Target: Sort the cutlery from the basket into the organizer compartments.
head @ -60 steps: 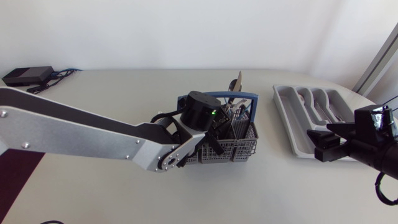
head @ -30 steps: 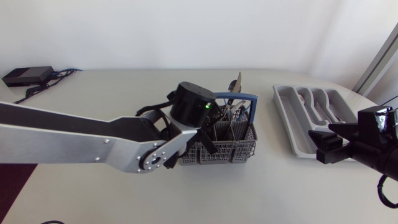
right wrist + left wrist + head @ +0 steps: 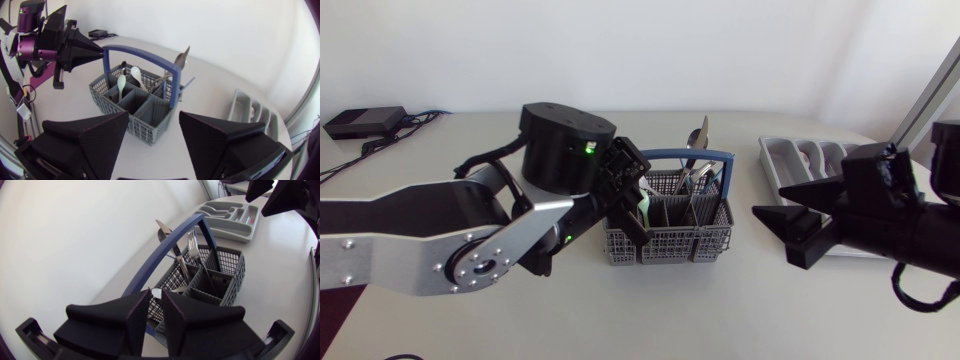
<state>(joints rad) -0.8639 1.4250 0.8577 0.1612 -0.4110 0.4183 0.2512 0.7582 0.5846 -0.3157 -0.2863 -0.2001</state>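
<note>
White desk (image 3: pixel 720 310) carries everything, so I start there and work down in size. My left arm (image 3: pixel 410 240) comes in low across it and ends above the left end of the basket. Its jaws are drawn close, with only a thin slit between them, and I can see nothing gripped there. My right arm (image 3: pixel 910 235) stands on the other side, in front of the grey organizer (image 3: pixel 782 160). Its jaws are spread wide and empty, aimed at the basket's right end but well short of touching it.

The grey mesh basket (image 3: pixel 670 243) sits between the two arms, and its blue handle (image 3: pixel 690 156) arches over its length. From the left wrist that arch runs straight ahead of the jaws, so any descent has to pass to one side of it.

Some of the cutlery is in the basket, standing roughly on end. Several metal pieces (image 3: pixel 167 75) lean together near the middle and far side, and one tall piece (image 3: pixel 701 133) pokes up past the handle. One white spoon and one pale green spoon stand toward the left end, bowls up, just below and ahead of the left jaws.

That is the relation I would steer by. The shafts are near vertical and the left jaws are plainly the nearer pair, so I judge a downward approach from above suits them. The jaws would need to part first. The right arm is better placed for the organizer.
</note>
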